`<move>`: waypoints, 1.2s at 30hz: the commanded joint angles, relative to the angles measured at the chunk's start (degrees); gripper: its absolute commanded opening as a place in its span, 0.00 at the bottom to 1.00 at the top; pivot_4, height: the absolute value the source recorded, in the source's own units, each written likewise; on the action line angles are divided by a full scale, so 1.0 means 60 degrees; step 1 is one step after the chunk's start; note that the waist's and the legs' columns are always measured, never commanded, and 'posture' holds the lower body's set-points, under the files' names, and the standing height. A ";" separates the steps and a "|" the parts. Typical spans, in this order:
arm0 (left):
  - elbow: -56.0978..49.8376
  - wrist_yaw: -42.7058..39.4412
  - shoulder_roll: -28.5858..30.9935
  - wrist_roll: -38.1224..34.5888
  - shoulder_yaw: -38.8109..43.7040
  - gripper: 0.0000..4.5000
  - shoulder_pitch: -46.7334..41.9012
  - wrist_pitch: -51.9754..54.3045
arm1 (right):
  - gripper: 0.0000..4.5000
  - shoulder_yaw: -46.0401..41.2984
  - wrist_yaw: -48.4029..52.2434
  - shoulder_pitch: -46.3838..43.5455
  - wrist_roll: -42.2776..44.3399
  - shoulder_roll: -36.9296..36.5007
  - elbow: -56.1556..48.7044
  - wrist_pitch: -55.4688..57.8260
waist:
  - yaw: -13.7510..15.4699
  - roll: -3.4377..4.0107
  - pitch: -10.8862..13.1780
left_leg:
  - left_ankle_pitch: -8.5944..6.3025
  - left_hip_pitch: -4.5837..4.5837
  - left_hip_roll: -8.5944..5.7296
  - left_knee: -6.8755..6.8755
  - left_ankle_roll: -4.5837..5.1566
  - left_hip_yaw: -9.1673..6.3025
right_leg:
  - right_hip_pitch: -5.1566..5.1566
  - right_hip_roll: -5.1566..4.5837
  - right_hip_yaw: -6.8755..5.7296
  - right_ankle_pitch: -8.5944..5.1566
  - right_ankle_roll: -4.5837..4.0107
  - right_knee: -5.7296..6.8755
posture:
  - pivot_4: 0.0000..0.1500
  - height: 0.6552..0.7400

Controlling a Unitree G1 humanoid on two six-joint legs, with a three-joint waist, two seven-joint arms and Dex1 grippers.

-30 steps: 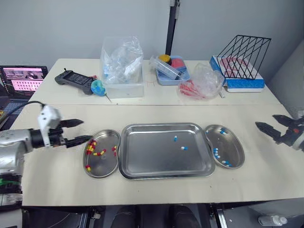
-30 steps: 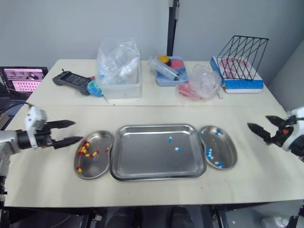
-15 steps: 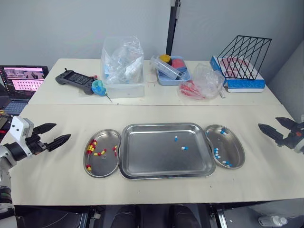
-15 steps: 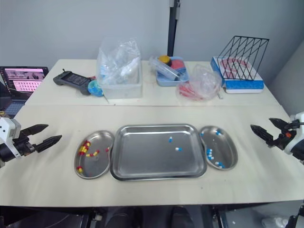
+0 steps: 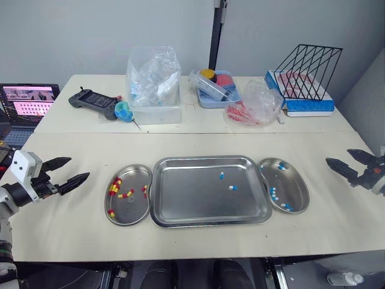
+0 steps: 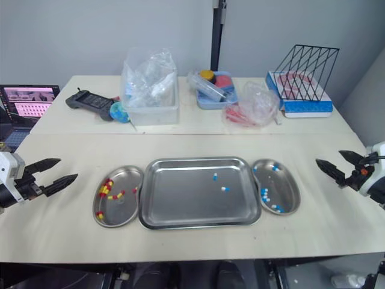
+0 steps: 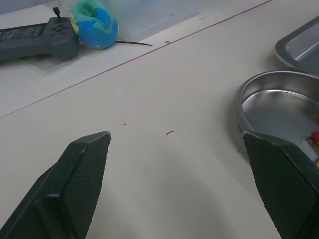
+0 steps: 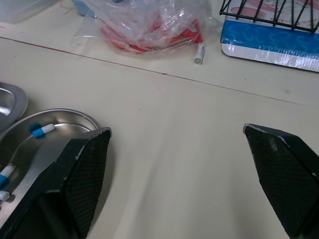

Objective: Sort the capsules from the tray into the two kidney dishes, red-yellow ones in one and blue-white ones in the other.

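Spread and empty, left gripper [image 5: 79,167] and right gripper [image 5: 338,156]; right one best pinches a blue-white capsule [image 5: 233,187] squarely, low against the tray [image 5: 210,159].

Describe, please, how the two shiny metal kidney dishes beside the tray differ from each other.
The left shiny metal kidney dish holds red-yellow capsules, while the right shiny metal kidney dish holds blue-white capsules. The left dish lies beside the left end of the rectangular steel tray, and the right dish beside its right end. Both share the same kidney shape and polished finish, and both sit open side up.
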 commanded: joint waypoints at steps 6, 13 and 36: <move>-0.1416 -0.0121 -0.0027 -0.0743 0.0546 0.99 0.0733 0.0577 | 1.00 0.0749 0.0507 0.0001 0.0699 -0.0051 -0.3057 0.1829 | 0.0019 0.0001 0.0000 | -0.0001 0.0000 0.0001 -0.0004 -0.0002 -0.0003 | -0.0003 -0.0020 -0.0006 -0.0002 -0.0005 0.0003 | 1.00 1.00; -0.2674 -0.0422 0.0007 -0.1256 0.0239 0.99 0.0862 0.1827 | 1.00 0.2156 0.0208 0.0829 0.0950 0.0150 -0.6950 0.3563 | 0.0090 0.0001 -0.0001 | -0.0014 -0.0009 -0.0006 -0.0003 -0.0014 -0.0012 | -0.0004 -0.0042 -0.0024 -0.0002 -0.0005 -0.0001 | 1.00 1.00; -0.4214 0.0141 -0.0201 -0.0640 -0.0817 0.99 0.0894 0.1958 | 1.00 0.5701 -0.2285 0.0389 -0.1093 0.1694 -0.8630 0.4866 | 0.0109 -0.0005 0.0000 | -0.0004 -0.0016 -0.0009 0.0002 0.0001 -0.0002 | -0.0012 -0.0030 -0.0040 -0.0001 -0.0004 -0.0001 | 1.00 1.00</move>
